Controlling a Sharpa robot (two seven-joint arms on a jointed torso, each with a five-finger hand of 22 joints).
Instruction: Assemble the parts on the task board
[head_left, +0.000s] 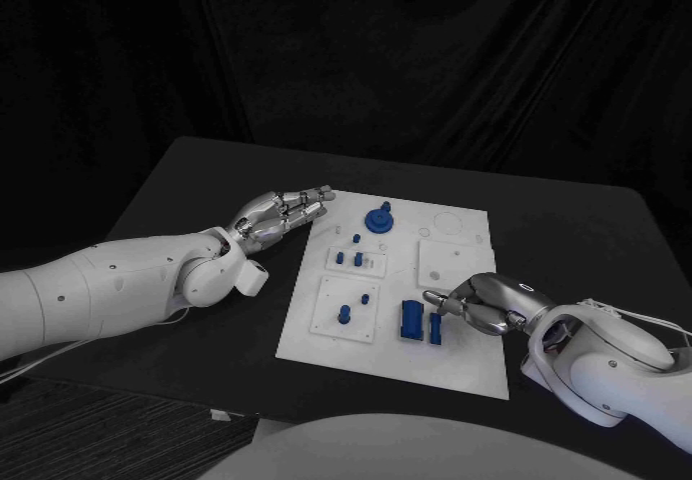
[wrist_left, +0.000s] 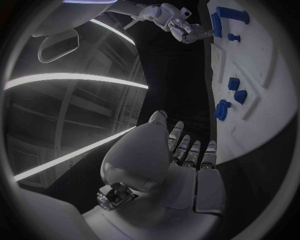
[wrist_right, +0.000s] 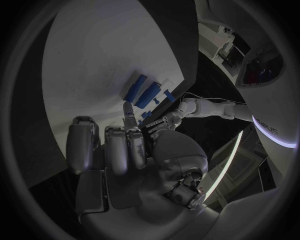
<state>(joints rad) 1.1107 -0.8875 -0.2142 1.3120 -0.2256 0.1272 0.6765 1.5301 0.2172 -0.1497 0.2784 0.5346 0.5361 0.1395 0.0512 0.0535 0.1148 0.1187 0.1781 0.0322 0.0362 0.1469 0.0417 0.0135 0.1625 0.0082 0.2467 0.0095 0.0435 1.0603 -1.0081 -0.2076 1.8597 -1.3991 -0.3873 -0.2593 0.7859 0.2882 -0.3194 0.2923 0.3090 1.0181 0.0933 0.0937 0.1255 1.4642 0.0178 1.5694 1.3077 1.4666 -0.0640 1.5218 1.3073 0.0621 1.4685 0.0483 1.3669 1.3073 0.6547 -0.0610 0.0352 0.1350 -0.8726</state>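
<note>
— Where is the white board (head_left: 459, 365)?
— In the middle of the black table (head_left: 173, 190), with blue parts (head_left: 379, 218) on it: a round knobbed one far, small pegs (head_left: 349, 259) in the middle, two long blocks (head_left: 420, 323) near.

— And the left hand (head_left: 283, 215)?
— At the board's far left corner, fingers stretched out close together, holding nothing.

— The right hand (head_left: 488, 300)?
— At the board's near right, just right of the long blocks. Its fingers are curled in; one fingertip (wrist_right: 127, 108) points toward the blocks. I cannot tell whether it touches them.
</note>
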